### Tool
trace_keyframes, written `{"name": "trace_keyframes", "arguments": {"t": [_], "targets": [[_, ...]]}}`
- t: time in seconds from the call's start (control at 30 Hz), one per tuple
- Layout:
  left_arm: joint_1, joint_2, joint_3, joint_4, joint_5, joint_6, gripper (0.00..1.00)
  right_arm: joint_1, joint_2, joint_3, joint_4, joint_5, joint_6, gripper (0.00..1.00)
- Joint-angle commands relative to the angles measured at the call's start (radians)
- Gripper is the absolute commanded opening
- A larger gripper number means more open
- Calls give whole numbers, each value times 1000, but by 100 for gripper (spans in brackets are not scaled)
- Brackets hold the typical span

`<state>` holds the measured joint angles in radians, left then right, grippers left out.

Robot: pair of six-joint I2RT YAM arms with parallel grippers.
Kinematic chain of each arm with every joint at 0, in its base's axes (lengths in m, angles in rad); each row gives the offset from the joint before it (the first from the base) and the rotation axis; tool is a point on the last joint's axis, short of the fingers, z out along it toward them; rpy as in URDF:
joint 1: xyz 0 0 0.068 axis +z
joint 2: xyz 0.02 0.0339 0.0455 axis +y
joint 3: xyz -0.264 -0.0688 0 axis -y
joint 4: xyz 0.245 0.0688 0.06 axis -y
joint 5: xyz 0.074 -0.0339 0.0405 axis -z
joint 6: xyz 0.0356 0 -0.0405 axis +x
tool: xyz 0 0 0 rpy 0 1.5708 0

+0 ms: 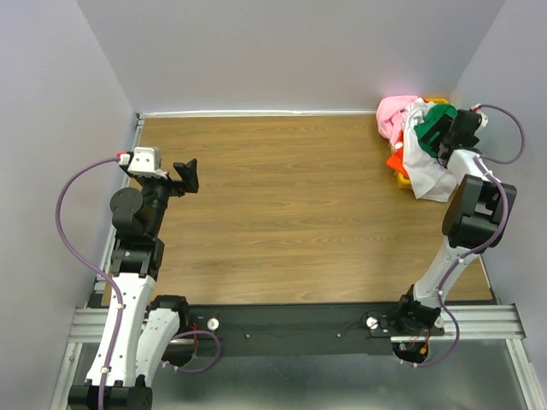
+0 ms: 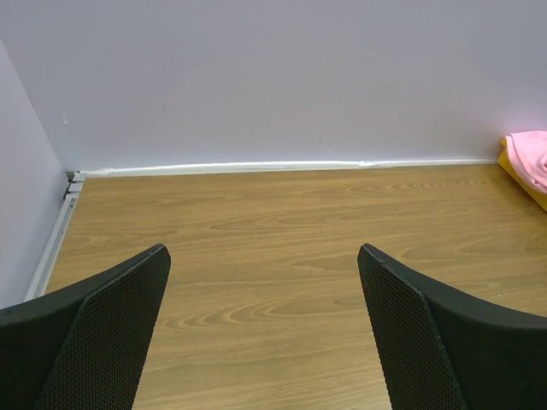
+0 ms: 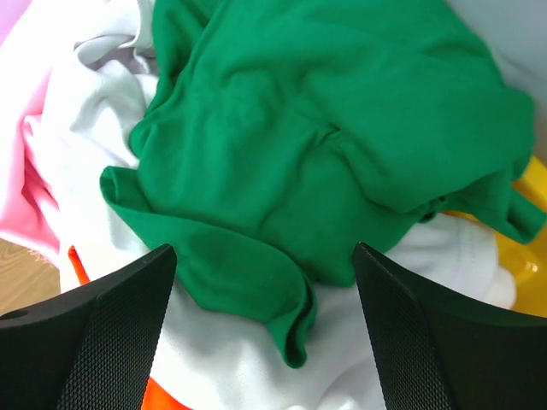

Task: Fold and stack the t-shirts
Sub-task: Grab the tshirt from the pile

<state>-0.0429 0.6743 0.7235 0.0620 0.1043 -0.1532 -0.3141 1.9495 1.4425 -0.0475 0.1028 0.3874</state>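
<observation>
A heap of t-shirts fills the far right corner: a pink one (image 1: 394, 113), a white one (image 1: 426, 167), an orange-red one (image 1: 397, 161) and a bright green one (image 1: 434, 118) on top. Up close, the green t-shirt (image 3: 325, 145) lies crumpled over the white t-shirt (image 3: 231, 359), with pink cloth (image 3: 21, 205) at the left. My right gripper (image 3: 265, 282) hangs open just above the heap, a green fold between its spread fingers, nothing clamped. My left gripper (image 1: 185, 174) stands open over bare wood at the left (image 2: 263, 282).
A yellow-orange bin (image 3: 526, 256) holds the heap beside the right wall. The wooden table (image 1: 282, 205) is enclosed by grey walls at the back and sides. A corner of pink cloth (image 2: 528, 155) shows at the far right of the left wrist view.
</observation>
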Motion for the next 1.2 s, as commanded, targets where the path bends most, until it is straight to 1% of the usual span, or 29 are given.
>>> {"name": "trace_keyframes", "arguments": {"t": [0.0, 0.07, 0.2, 0.33, 0.37, 0.43, 0.47, 0.5, 0.53, 0.57, 0.6, 0.63, 0.67, 0.77, 0.87, 0.9, 1.0, 1.03, 1.17], "targets": [[6, 4, -10, 9, 29, 11, 98, -5, 29, 44, -3, -57, 8, 90], [6, 7, -10, 9, 34, 9, 98, -5, 40, 48, -2, -57, 7, 88], [6, 8, -10, 9, 37, 7, 98, -5, 61, 52, -2, -72, -4, 75], [6, 4, -9, 9, 35, 9, 98, -5, 69, 48, -3, -93, -4, 67], [6, 5, -9, 9, 37, 9, 98, -5, 68, 44, -3, -97, -4, 67], [6, 2, -10, 9, 38, 7, 98, -5, 66, 42, -5, -98, -4, 63], [6, 2, -9, 9, 38, 9, 98, -5, 68, 42, -3, -124, -2, 60], [6, 1, -10, 9, 37, 9, 98, -5, 68, 44, -5, -129, -4, 54], [6, -1, -10, 7, 37, 7, 98, -5, 66, 48, -5, -136, -7, 36], [6, -2, -10, 9, 37, 9, 98, -5, 63, 52, -5, -143, -7, 26], [6, -2, -10, 9, 37, 9, 98, -5, 60, 58, -3, -149, -8, 11], [6, -2, -10, 9, 38, 9, 98, -5, 55, 62, -2, -149, -8, 3], [6, -4, -10, 9, 38, 9, 98, -5, 39, 64, -2, -144, -10, 0], [6, -5, -10, 9, 37, 9, 98, -5, -3, 67, -3, -135, -15, 0], [6, -8, -12, 7, 34, 9, 98, -5, -89, 59, -2, -120, -18, 0], [6, -9, -12, 9, 35, 9, 98, -5, -145, 56, -2, -115, -19, 1], [6, -9, -10, 9, 38, 7, 98, -5, -231, 48, 3, -107, -21, 0], [6, -10, -12, 9, 40, 9, 98, -5, -291, 48, 1, -80, -27, 0], [6, -13, -12, 9, 38, 9, 98, -5, -412, 55, 8, -57, -36, 0]]}}
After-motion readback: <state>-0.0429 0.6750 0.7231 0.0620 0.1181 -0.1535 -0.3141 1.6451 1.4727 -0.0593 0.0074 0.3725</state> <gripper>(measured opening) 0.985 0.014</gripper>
